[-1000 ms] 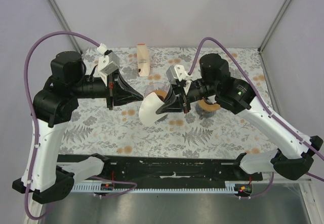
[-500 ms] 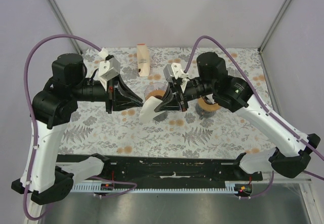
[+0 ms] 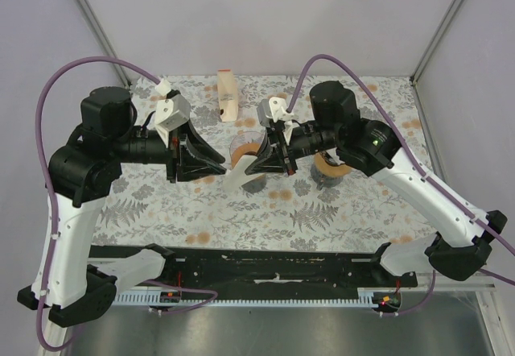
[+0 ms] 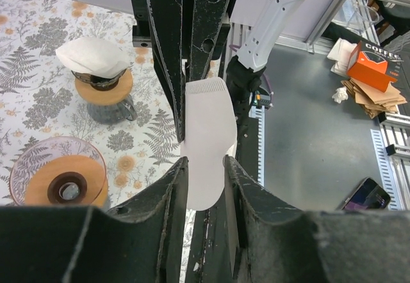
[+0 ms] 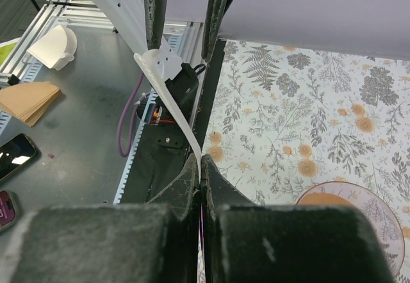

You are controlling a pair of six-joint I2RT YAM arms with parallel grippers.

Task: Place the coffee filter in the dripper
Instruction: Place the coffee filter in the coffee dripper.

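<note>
The filter (image 4: pixel 208 142) is in the air, not in the dripper (image 4: pixel 61 180). From above it hangs over the table (image 3: pixel 161 203), just at the near side of the dripper's glass rim. We see it edge-on from the right wrist, as a thin white sheet.

The right gripper (image 5: pixel 200 161) has its jaws pressed together on one edge of the filter and carries it alone. The left gripper (image 4: pixel 205 160) has its jaws apart. The other end of the filter lies between its two fingers (image 4: pixel 179 187), and we cannot tell if it touches them.

This is the change from one second ago. Then the left jaws were closed on the filter too, and both grippers held it between them. The filter showed a wide, rounded face from above; now it looks narrower there. The two grippers remain tip to tip in front of the dripper, almost at the same place.

To the right stands a second dripper (image 4: pixel 99 88), with a white paper (image 4: pixel 93 51) in it, apart from both grippers.
</note>
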